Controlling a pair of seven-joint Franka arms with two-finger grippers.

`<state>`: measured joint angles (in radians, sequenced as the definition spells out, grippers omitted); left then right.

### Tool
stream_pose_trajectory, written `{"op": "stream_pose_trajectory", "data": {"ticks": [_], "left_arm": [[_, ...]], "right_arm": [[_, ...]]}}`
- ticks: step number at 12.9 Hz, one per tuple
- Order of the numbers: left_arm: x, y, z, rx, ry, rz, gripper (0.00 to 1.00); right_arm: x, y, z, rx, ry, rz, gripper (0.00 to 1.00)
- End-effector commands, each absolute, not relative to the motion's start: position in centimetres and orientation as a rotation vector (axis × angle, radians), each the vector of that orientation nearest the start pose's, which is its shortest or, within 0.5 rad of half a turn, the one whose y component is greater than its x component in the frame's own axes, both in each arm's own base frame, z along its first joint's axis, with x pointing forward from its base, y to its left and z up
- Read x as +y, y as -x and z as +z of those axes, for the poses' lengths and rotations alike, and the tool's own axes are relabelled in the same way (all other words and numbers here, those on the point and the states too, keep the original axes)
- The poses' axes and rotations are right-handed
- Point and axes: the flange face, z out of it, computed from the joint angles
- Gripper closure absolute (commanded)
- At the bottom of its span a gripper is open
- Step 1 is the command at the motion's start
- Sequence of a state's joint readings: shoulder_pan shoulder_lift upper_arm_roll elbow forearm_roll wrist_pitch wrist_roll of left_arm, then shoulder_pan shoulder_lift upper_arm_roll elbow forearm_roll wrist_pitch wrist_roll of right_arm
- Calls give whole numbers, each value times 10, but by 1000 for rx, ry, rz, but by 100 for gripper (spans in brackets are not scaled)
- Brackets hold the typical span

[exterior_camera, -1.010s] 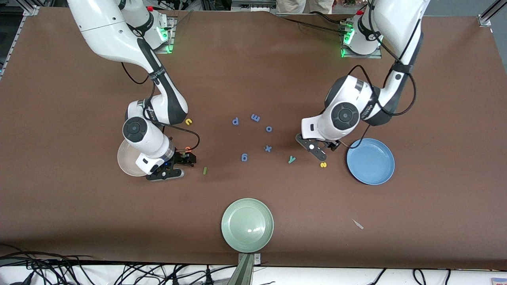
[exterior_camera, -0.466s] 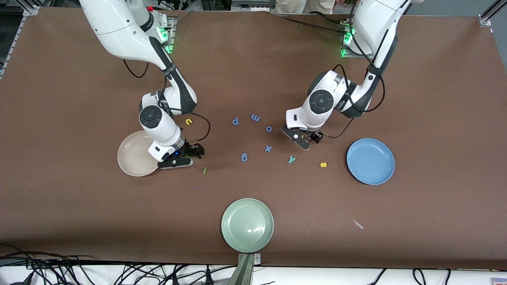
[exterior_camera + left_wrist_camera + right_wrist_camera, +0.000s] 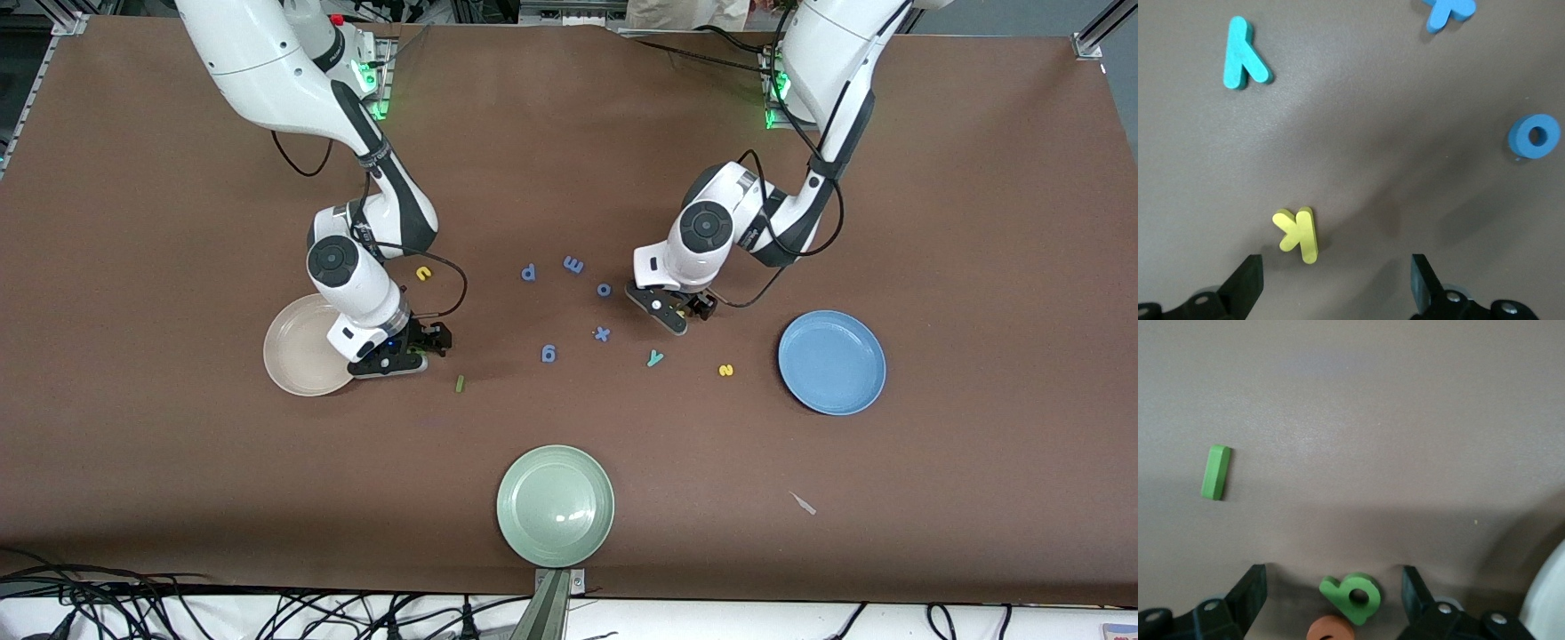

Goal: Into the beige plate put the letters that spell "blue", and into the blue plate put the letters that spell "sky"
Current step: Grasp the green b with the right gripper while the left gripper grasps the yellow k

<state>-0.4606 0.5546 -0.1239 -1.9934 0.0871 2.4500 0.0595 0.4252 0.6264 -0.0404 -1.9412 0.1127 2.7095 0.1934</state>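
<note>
My right gripper [image 3: 396, 359] stands open low over the table beside the beige plate [image 3: 298, 351]. In its wrist view the green b [image 3: 1353, 595] lies between its fingers [image 3: 1251, 592], with the orange e [image 3: 1331, 630] touching it. The green l [image 3: 460, 383] lies nearby, nearer the camera, and the yellow u [image 3: 424, 274] farther off. My left gripper [image 3: 673, 313] is open over the yellow k [image 3: 1298, 233], which lies just ahead of its fingertips [image 3: 1248, 283]. The teal y [image 3: 655, 358] and yellow s [image 3: 726, 370] lie toward the blue plate [image 3: 831, 362].
Blue letters p [image 3: 528, 273], m [image 3: 573, 264], o [image 3: 604, 289], x [image 3: 602, 334] and g [image 3: 548, 354] are scattered in the middle of the table. A pale green plate [image 3: 556, 505] sits near the front edge. A small scrap [image 3: 804, 504] lies near the blue plate.
The left gripper has moved away from the blue plate toward the table's middle, to the k. The right gripper has shifted off the beige plate's edge to the b and e.
</note>
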Motion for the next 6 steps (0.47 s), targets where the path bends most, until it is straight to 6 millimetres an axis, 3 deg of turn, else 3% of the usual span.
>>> {"op": "stream_pose_trajectory", "data": {"ticks": [1, 4, 6], "left_arm": [[-332, -500, 172, 1071, 2902, 94, 10], [-329, -507, 170, 1086, 2886, 62, 15], [-331, -507, 168, 1090, 2888, 51, 32]], "right_arm": [[229, -572, 171, -161, 3072, -174, 28], [228, -570, 171, -186, 3073, -170, 53], [228, -570, 171, -189, 3073, -170, 59]]}}
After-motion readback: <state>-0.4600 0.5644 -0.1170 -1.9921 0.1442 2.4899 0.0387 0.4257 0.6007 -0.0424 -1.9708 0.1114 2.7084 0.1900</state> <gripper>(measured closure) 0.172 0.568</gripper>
